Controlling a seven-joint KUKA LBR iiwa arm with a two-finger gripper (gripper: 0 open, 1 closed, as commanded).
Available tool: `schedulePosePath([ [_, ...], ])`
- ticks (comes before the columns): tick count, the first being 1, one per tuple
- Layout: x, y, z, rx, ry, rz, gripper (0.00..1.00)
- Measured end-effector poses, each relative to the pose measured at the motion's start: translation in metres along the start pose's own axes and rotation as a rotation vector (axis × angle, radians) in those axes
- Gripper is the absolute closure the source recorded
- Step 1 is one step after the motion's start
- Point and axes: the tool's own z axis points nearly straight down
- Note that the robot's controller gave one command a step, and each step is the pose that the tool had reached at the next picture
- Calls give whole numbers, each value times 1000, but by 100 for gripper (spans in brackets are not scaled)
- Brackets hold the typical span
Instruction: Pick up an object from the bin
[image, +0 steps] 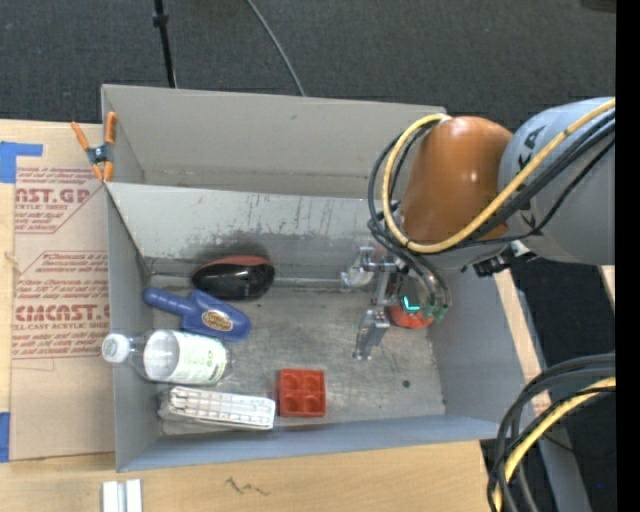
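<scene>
Orange cover, fingers apart, red thing beside

The silver hand sits under an orange wrist cover, a small red thing with a teal glint just beside it. Nearest the hand otherwise is a red square block in the scuffed grey bin. Farther off are a white packet with fine dark lines, a clear bottle labelled pale green, a blue tool and a black oval thing banded red.

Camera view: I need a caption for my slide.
Open gripper at right in bin; red block, bottle, black mouse lie left.
</scene>
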Motion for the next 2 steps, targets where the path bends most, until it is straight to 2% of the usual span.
schedulePosePath([
  [1, -2, 0, -4, 0, -8, 0, 0],
  [2, 30, 75, 88, 5, -28, -291, 100],
])
